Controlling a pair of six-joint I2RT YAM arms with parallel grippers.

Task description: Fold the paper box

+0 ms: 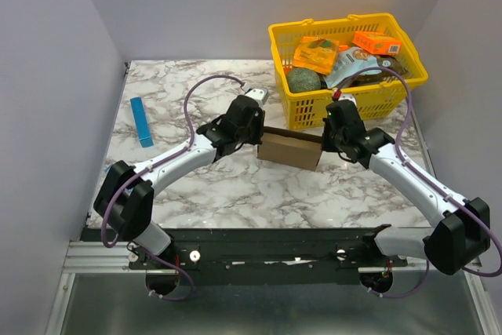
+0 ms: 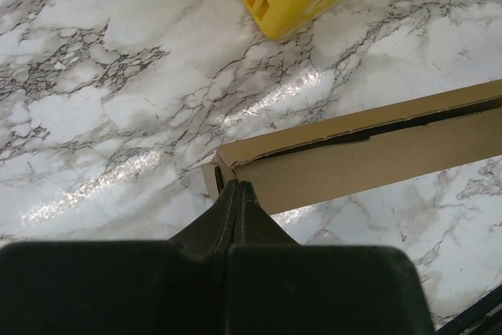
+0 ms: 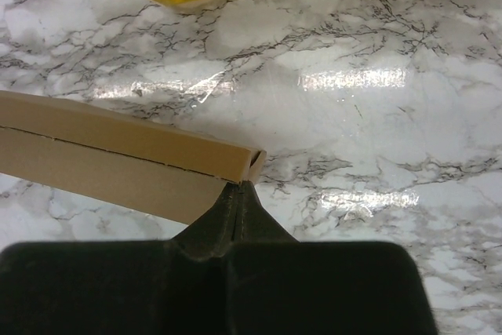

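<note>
Seemingly plain paper box point(image 1: 290, 149), closed jaws at ends

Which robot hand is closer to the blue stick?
The left. The left gripper sits at the left end of the cardboard box, right of the blue stick. The right gripper is at the box's other end, farther away, by the yellow basket.

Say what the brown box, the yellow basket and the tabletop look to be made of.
Paper box: thin brown cardboard, matte; cut edges and creases show. Basket: probably moulded plastic, yellow, slightly shiny lattice walls. Table: glossy marble-patterned top, lamp glints on it; stone or printed laminate, cannot tell.
</note>
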